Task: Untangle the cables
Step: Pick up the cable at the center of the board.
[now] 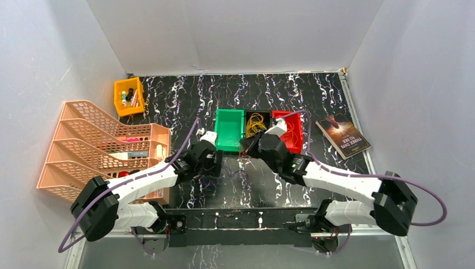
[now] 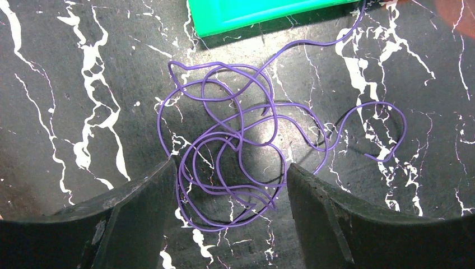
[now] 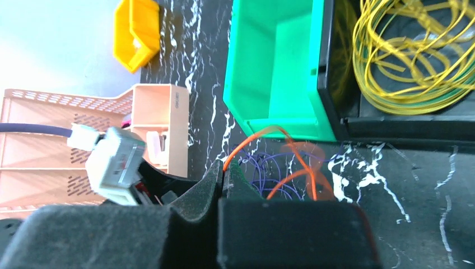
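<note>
Pinching an orange cable (right fingers closed).

The left arm and the right arm share one build: smooth white shell links between bulky black joint housings, black bases, and a thick purple cord running from each elbow block to the wrist. The left gripper has broad, dark wedge fingers with scuffed matte faces; the right gripper has black fingers with a grainy, foam-like finish. A small white box with a dark cord plugged in sits on the left wrist
</note>
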You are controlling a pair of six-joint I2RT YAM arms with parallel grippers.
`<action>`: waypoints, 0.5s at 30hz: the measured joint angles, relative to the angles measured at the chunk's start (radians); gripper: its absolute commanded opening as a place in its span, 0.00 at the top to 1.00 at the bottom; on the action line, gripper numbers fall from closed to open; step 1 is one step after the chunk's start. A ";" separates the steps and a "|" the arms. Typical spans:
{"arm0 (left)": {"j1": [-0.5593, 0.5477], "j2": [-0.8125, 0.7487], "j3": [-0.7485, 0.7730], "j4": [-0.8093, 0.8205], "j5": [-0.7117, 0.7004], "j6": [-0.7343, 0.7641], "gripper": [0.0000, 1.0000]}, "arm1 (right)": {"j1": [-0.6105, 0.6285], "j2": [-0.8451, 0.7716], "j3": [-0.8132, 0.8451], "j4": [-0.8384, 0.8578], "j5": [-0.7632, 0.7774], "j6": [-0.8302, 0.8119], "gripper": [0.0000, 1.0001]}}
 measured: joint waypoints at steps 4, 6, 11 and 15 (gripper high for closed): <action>0.000 0.018 0.006 0.000 -0.002 0.007 0.30 | 0.000 -0.108 0.000 -0.061 0.059 -0.070 1.00; 0.000 0.019 0.006 0.000 -0.002 0.008 0.30 | 0.000 -0.143 0.000 -0.093 0.089 -0.104 1.00; 0.000 0.019 0.006 0.000 -0.002 0.008 0.30 | 0.000 -0.216 0.003 -0.156 0.146 -0.214 1.00; 0.000 0.021 0.008 0.000 -0.002 0.008 0.30 | 0.000 -0.251 0.040 -0.201 0.175 -0.325 1.00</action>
